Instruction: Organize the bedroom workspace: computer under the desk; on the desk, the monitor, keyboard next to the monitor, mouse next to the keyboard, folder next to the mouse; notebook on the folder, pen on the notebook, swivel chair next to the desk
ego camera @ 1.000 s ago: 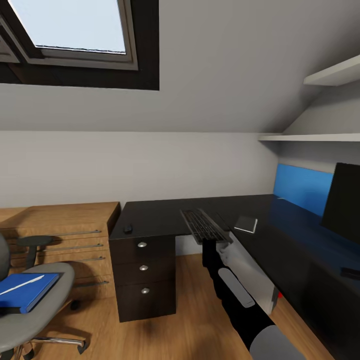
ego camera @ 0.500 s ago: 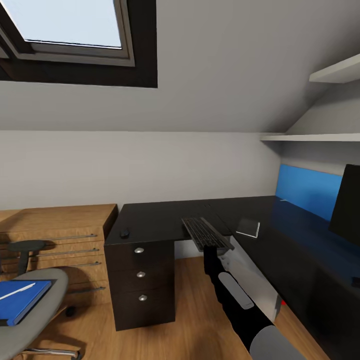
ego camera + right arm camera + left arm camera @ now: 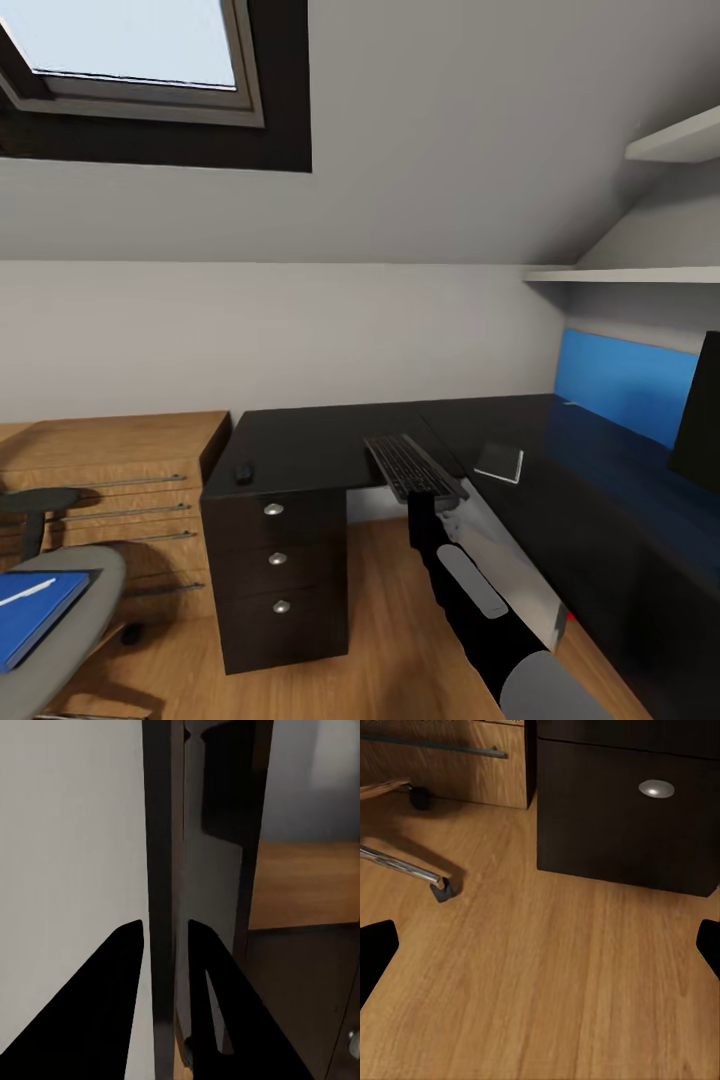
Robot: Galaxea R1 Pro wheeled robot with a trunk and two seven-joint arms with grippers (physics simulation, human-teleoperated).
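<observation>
The keyboard (image 3: 412,466) is pinched between the right gripper's (image 3: 165,945) fingers, held level over the desk's (image 3: 300,445) inner corner edge. The mouse (image 3: 244,471) sits near the desk's left end, above the drawers; the notebook (image 3: 500,462) lies further right. The left gripper (image 3: 540,945) hangs spread wide, holding nothing, over the wooden floor (image 3: 547,997).

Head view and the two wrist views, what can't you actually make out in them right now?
- Monitor: head view, cut off by the right edge.
- Folder and pen: head view, cut off by the left edge; swivel chair too.
- Computer: head view, partly covered by the right arm.
- Keyboard: head view, the fingers under its near end are hidden.
- Mouse: head view, too small for detail.
</observation>
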